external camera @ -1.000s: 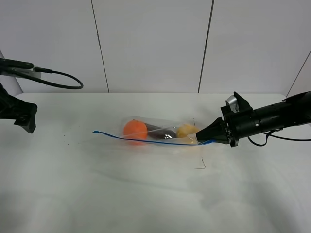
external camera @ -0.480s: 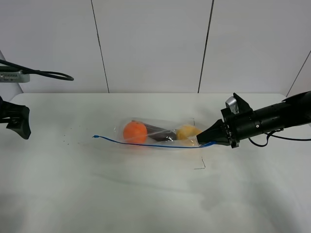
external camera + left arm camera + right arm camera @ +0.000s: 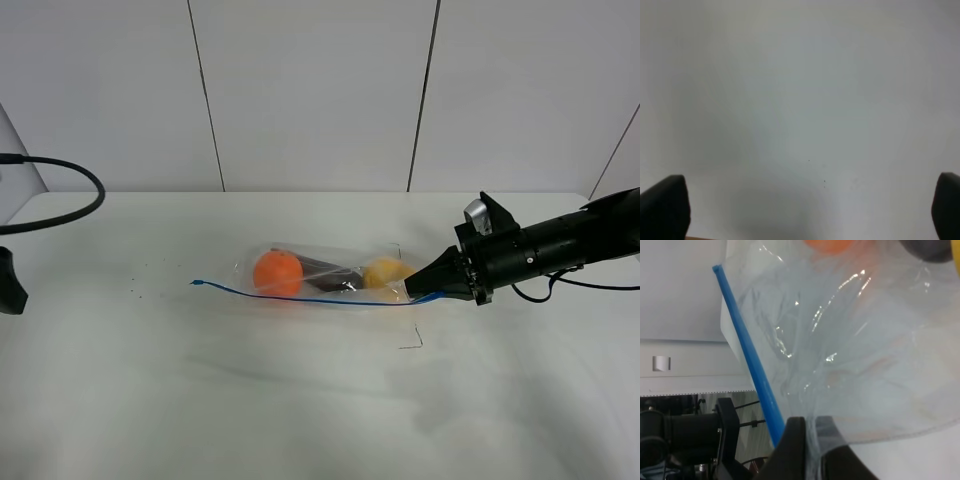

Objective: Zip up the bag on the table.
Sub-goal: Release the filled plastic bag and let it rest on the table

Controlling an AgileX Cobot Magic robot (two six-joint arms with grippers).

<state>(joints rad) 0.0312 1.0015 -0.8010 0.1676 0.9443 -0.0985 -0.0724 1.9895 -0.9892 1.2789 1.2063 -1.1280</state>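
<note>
The clear bag (image 3: 325, 272) lies mid-table on the white table (image 3: 300, 400), with an orange (image 3: 277, 271), a dark eggplant (image 3: 325, 277) and a yellow pear (image 3: 383, 271) inside. Its blue zipper strip (image 3: 300, 296) runs along the near edge. My right gripper (image 3: 410, 290) is shut on the bag's right corner; in the right wrist view the fingers (image 3: 790, 445) pinch the plastic (image 3: 850, 355) beside the blue strip (image 3: 747, 355). My left gripper (image 3: 805, 207) is open over bare table, far left of the bag, with only a dark part (image 3: 8, 280) showing at the overhead view's edge.
A black cable (image 3: 70, 200) loops in at the far left. A thin dark mark (image 3: 413, 340) sits on the table in front of the bag's right end, and small specks (image 3: 140, 280) lie to its left. White panelled wall behind.
My left arm has drawn back leftward, almost out of the overhead view. The zipper strip's left end has shifted slightly. The right gripper has stayed in place, holding the corner.
</note>
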